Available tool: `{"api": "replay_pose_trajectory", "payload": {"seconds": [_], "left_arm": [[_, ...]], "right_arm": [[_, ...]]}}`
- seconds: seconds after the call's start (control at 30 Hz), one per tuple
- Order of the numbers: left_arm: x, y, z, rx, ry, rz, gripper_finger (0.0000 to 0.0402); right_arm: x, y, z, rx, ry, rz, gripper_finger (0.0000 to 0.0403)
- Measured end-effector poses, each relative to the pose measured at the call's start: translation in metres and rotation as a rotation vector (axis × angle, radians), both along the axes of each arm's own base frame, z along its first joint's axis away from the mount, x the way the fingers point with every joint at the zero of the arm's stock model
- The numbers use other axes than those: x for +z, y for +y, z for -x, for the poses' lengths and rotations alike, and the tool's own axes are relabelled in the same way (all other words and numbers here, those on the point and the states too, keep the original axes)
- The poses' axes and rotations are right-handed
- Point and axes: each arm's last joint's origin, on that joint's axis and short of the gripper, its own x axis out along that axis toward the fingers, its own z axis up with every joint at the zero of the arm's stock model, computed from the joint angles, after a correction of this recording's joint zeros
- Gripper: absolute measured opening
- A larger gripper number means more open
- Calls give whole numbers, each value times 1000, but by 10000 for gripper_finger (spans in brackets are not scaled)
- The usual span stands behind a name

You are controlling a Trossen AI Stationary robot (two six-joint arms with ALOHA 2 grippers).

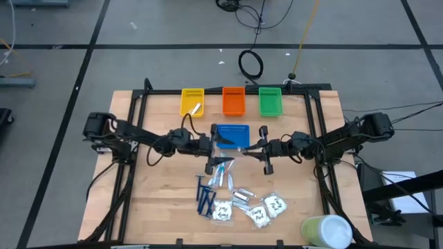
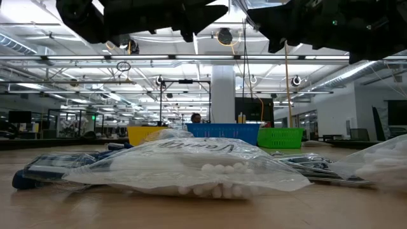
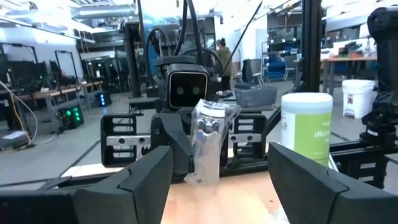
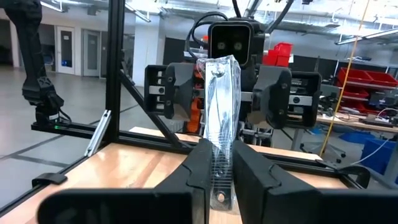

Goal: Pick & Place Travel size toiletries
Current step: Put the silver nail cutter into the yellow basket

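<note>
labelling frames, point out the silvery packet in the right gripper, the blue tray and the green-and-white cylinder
silvery packet (image 4: 221, 112): right wrist view, mid body.
blue tray (image 1: 232, 128): high view, far rim.
green-and-white cylinder (image 3: 306, 127): left wrist view, side wall.

Even, bright light falls from long ceiling strip lamps (image 2: 76, 58), which glare white in the low view. The pale wooden worktop (image 1: 159, 200) shows only soft shadows. The nearest clear plastic bag of white cotton swabs looks blurred; the arms above are silhouettes.

Silvery packet (image 4: 221, 134): crinkled glossy foil-like film. Table (image 1: 159, 200): pale wood planks, matt. Trays at twelve o'clock, yellow (image 1: 192, 101), orange (image 1: 234, 101), green (image 1: 270, 102): perforated plastic. Clear bag (image 2: 191, 166): glossy transparent plastic.
</note>
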Motion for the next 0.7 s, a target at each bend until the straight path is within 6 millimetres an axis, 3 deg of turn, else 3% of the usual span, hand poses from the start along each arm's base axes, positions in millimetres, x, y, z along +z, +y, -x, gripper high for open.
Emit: {"api": "replay_pose_trajectory", "payload": {"seconds": [0.33,0.7], "left_arm": [[5,-1,-25,4,-29,-16,255],[5,-1,-29,7,-8,-36,253]], "right_arm": [[0,1,0,29,-2,-10,31],[0,1,0,29,2,-9,31]]}}
